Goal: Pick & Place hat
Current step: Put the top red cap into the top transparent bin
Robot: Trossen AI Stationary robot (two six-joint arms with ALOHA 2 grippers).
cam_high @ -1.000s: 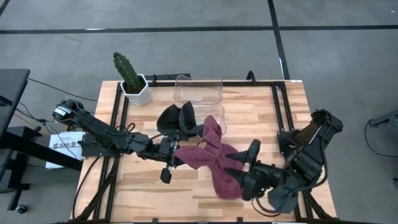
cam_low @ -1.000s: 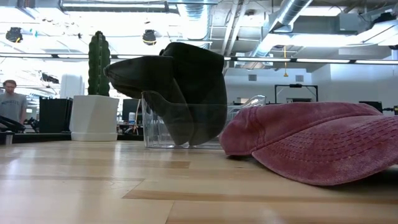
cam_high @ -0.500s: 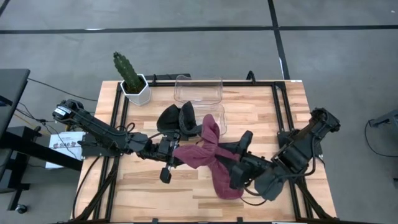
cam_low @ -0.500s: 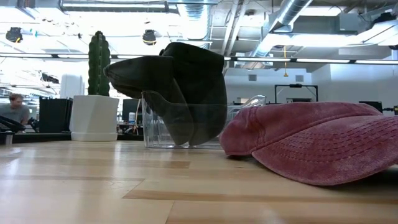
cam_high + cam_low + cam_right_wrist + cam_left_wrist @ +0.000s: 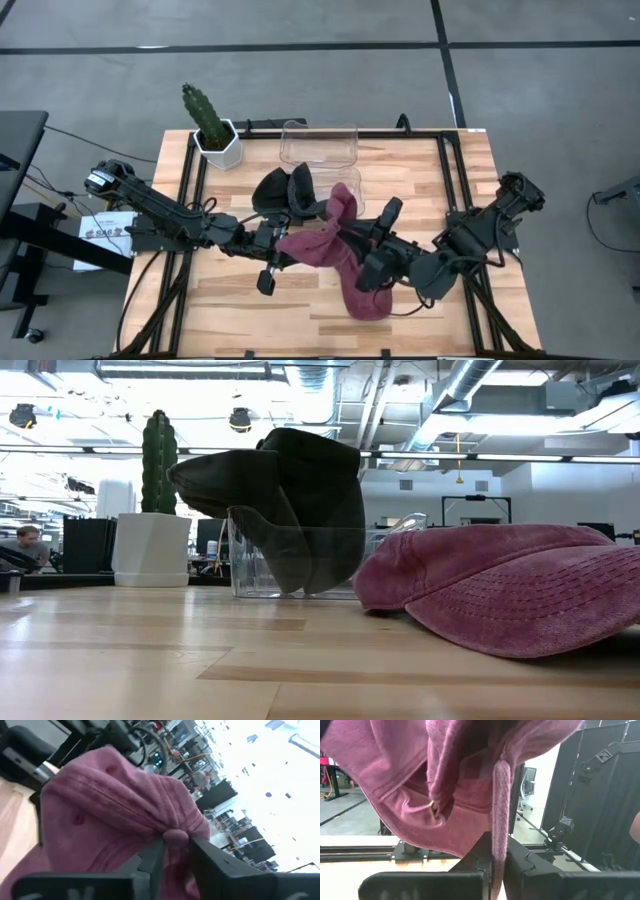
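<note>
High view. The left arm is seen stretched high above the table [image 5: 420, 170] from the left edge toward the centre, with the left gripper [image 5: 281, 240] closed on the near-left edge of the maroon hat [image 5: 335, 262]. The right arm is folded in from the right edge, its forearm angled toward the centre, and the right gripper [image 5: 352, 237] is clamped on the hat's upper middle. The hat is held up above the table's centre, drawn out between the two grippers; a second maroon hat is laid on the table below it, toward the front edge. A dark hat [image 5: 287, 192] is lodged just behind the left gripper, at the second clear container [image 5: 355, 186]. A potted cactus [image 5: 212, 125] is placed at the rear left corner.

Low view. The second maroon hat [image 5: 510, 588] is recorded at the right, its crown resting on the wood, brim side toward the camera. The dark hat [image 5: 285, 500] is draped over the clear container [image 5: 300, 560] behind it, and the cactus [image 5: 157, 500] is stood at the left. A person [image 5: 22, 540] is visible in the room beyond.

Left wrist view. The left gripper [image 5: 497, 865] is shown shut on a narrow strap of the maroon hat [image 5: 450, 795], which is hung above the fingers [image 5: 520, 867].

Right wrist view. The right gripper [image 5: 175, 847] is shown pinched on a fold of the maroon hat [image 5: 110, 815], the fabric bunched between the fingers [image 5: 207, 862].
</note>
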